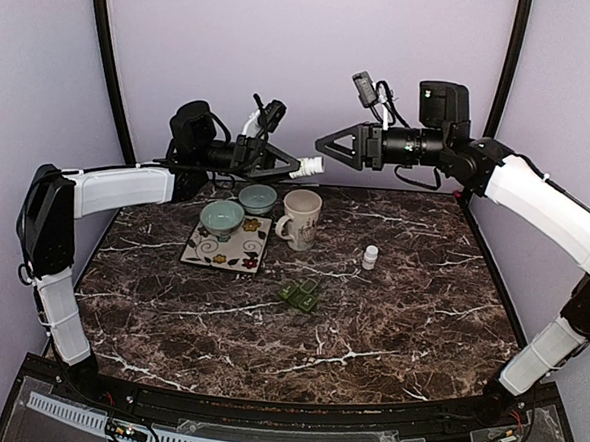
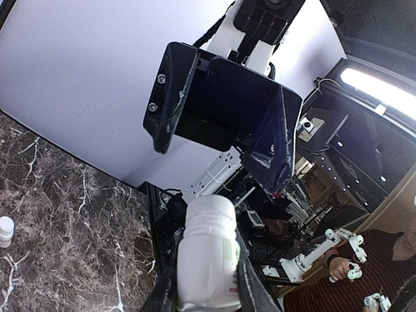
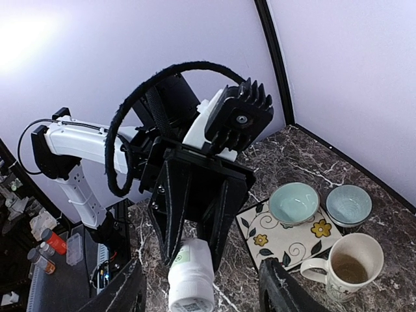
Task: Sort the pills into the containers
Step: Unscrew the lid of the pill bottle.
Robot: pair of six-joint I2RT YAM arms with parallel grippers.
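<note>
My left gripper (image 1: 296, 165) is raised above the back of the table and is shut on a white pill bottle (image 1: 311, 166), held level with its cap end pointing right. The bottle (image 2: 207, 253) fills the space between the left fingers. My right gripper (image 1: 325, 143) hangs just right of the cap and a little higher. It stands open, and its fingers (image 3: 127, 289) sit above and to the right of the bottle's cap without touching it. No loose pills show.
On the table, a floral tile (image 1: 228, 249) carries a teal bowl (image 1: 221, 218), with a second bowl (image 1: 257, 198) behind it. A cream mug (image 1: 300, 218), a small white bottle (image 1: 370, 257) and a dark green tray-like piece (image 1: 300, 296) stand farther right.
</note>
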